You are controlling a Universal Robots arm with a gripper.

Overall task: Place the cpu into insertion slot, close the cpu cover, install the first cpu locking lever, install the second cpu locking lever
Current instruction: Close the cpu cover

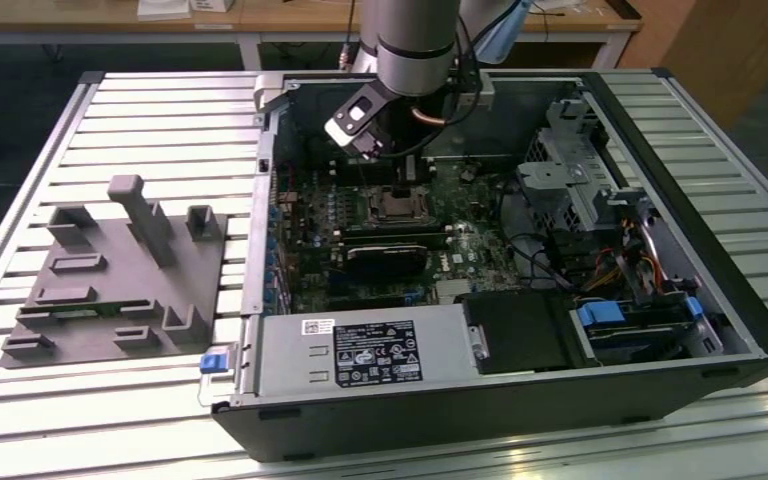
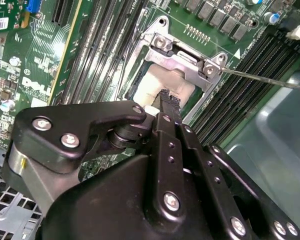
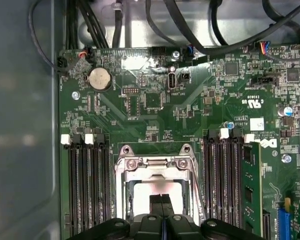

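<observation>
Silver cpu cover lies flat over cpu, w/ pincer tips together just above it.

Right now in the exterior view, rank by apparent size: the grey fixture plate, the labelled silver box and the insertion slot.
1. grey fixture plate
2. labelled silver box
3. insertion slot, by far the smallest

Slatted metal table, wooden desks
</observation>
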